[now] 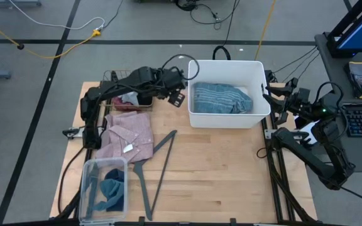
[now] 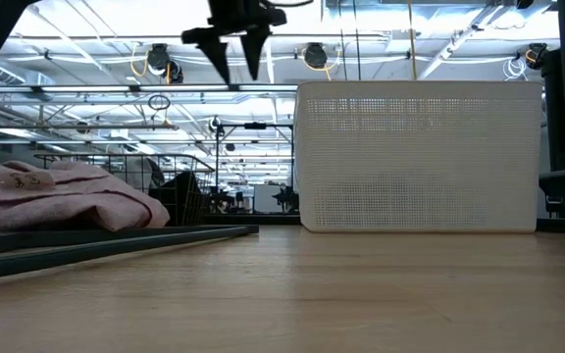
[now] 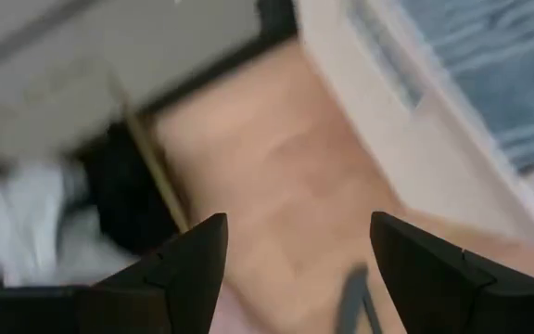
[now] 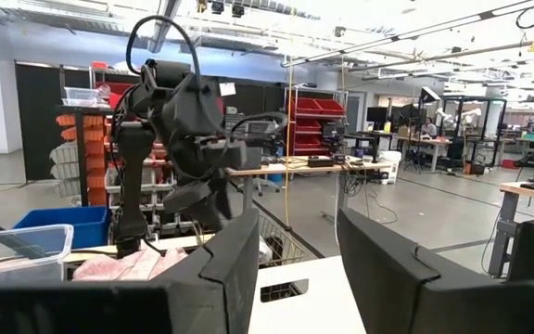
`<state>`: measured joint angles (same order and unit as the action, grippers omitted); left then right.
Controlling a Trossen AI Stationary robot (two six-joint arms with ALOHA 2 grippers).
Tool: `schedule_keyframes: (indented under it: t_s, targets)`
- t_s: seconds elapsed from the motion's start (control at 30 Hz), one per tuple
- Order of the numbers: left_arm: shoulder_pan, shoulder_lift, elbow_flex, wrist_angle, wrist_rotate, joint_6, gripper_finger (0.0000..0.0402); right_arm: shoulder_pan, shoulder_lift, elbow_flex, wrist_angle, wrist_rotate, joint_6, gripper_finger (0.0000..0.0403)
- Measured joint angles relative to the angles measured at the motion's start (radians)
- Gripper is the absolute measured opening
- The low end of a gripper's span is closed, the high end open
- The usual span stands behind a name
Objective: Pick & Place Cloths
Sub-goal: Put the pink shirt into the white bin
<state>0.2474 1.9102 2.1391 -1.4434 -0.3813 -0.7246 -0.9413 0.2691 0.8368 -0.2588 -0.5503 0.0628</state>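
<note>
A blue striped towel [image 1: 222, 98] lies crumpled inside the white basket [image 1: 261, 113]; the left wrist view shows it too [image 3: 499, 65]. The pink checked shirt [image 1: 131, 135] lies flat on the table's left part [image 2: 57, 194]. Teal and navy pieces [image 1: 112, 188] sit in a clear bin. Black [image 3: 128, 195] and white [image 3: 17, 223] pieces fill the wire basket [image 1: 121, 78]. My left gripper [image 1: 176, 94] hangs open and empty above the table [image 2: 238, 44], just left of the white basket [image 3: 295, 269]. My right gripper [image 4: 299, 269] is open, beside the basket's right wall [image 1: 272, 95].
A grey clothes hanger [image 1: 156, 163] lies on the table between the shirt and the white basket [image 2: 116, 240]. The clear bin [image 1: 87, 172] stands at the near left corner. Bare wood [image 1: 219, 169] stretches in front of the white basket.
</note>
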Motion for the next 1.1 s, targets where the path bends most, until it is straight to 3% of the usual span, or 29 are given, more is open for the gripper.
schedule_keyframes:
  t_s: [0.17,0.4,0.73,1.1]
  targets:
    - [-0.002,0.0,-0.006,-0.133,0.127,-0.196,0.0269,0.0,0.0,0.0,0.0,0.0,0.0,0.0139]
    - [-0.027,0.002,-0.103,-0.127,0.265,-0.281,0.0269,0.0,0.0,0.0,0.0,0.0,0.0,0.0139]
    - [-0.04,-0.037,-0.354,-0.127,0.381,-0.402,0.0269,0.0,0.0,0.0,-0.001,-0.001,0.0,0.0139]
    - [-0.04,-0.28,-0.746,-0.095,0.397,-0.645,0.0269,0.0,0.0,0.0,-0.001,-0.001,0.0,0.0139]
